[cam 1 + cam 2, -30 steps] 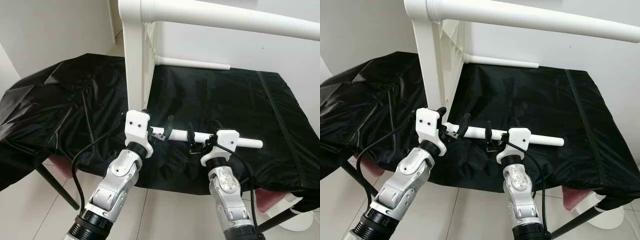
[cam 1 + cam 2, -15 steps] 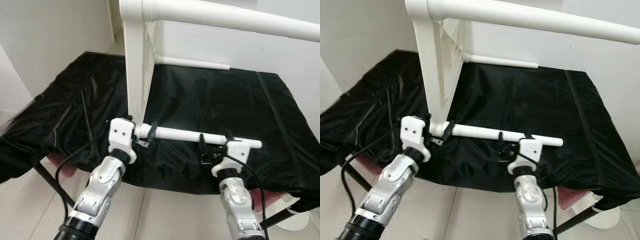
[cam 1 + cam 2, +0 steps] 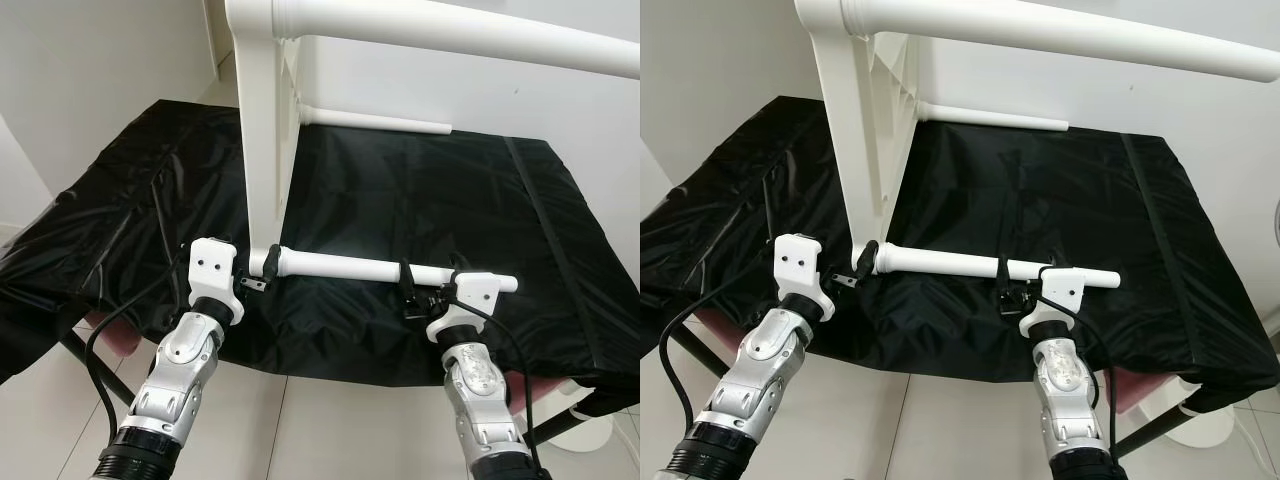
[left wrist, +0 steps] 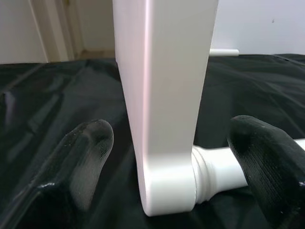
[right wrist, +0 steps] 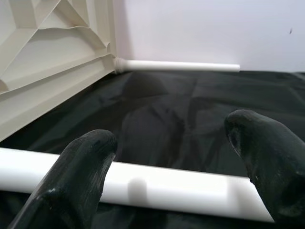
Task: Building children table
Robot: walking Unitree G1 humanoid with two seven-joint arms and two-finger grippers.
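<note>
Left gripper (image 4: 176,157): black fingers spread wide w/ nothing clamped, flanking the corner of the upended white plastic table top (image 3: 262,130). Right gripper (image 5: 171,162) likewise spread apart, straddling the near white round plastic leg (image 3: 385,270), which looks seated in its corner socket. Two more legs look fitted; any 4th can't be judged. All rests on black cloth (image 3: 450,200).

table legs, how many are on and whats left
Three white legs look seated: the top leg, the far leg and the near leg, which sits in the tabletop corner. The left hand sits open around that corner and the right hand around the near leg. Left: the fourth corner can't be judged, and turning it upright.
</note>
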